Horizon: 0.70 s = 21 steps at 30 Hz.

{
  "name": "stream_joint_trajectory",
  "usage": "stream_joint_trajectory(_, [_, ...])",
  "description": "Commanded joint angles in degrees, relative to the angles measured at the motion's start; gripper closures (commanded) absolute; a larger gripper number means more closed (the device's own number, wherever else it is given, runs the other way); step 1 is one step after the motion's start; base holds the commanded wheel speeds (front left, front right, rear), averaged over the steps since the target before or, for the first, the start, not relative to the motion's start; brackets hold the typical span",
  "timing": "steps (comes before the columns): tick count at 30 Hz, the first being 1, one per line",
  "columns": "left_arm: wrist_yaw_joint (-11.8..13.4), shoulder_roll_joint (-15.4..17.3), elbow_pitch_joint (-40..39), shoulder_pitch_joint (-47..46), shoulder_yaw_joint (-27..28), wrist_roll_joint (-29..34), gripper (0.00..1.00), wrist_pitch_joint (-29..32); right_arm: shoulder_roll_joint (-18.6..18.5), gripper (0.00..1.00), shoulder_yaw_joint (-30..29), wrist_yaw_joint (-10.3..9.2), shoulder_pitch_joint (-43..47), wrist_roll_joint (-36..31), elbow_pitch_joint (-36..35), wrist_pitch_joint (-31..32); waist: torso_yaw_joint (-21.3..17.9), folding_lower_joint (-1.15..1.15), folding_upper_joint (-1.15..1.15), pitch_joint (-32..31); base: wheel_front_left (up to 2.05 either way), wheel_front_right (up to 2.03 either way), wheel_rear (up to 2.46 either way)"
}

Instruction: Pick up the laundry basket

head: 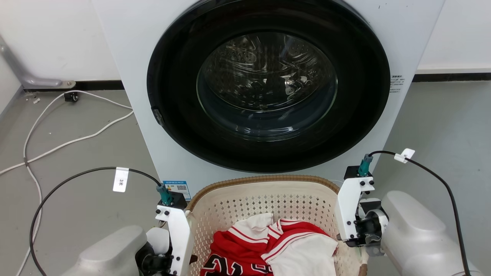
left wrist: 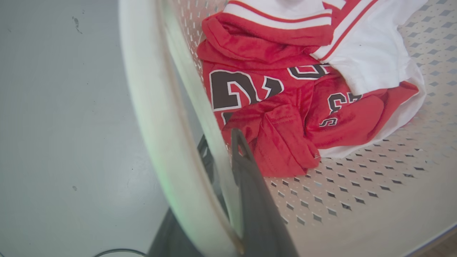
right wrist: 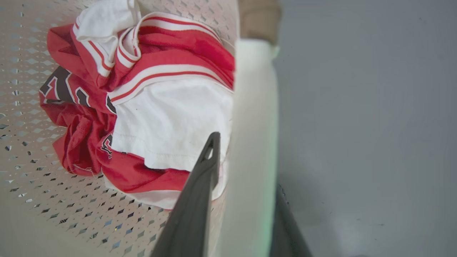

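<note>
Head view: the cream-white perforated plastic laundry basket [head: 261, 180] is seen at lower centre. Left wrist view: its white loop handle [left wrist: 150, 107] is straddled narrowly by the left end effector [left wrist: 221, 141]; clamping cannot be told. Right wrist view: the opposite handle [right wrist: 253, 107] is straddled likewise by the right end effector [right wrist: 246, 162].

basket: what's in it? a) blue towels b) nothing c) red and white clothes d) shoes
c: red and white clothes lie heaped on the floor of the basket.
</note>
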Motion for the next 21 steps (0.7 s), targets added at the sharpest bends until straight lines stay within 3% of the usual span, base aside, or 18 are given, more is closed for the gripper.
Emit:
stream_joint_trajectory(1, [-1.2, -0.7, -0.8, -1.6, 0.0, 0.3, 1.0, -0.6, 0.3, 1.0, 0.5, 0.86, -0.4, 0.5, -0.1, 0.3, 0.0, 0.0, 0.0, 0.0, 0.0, 0.0, 0.0])
stream_joint_trajectory(21, [-1.2, -0.6, -0.7, -1.6, -0.2, 0.1, 1.0, -0.6, 0.1, 1.0, 2.2, 0.86, -1.0, 2.0, 0.5, -0.3, 0.1, 0.0, 0.0, 0.1, 0.0, 0.0, 0.0])
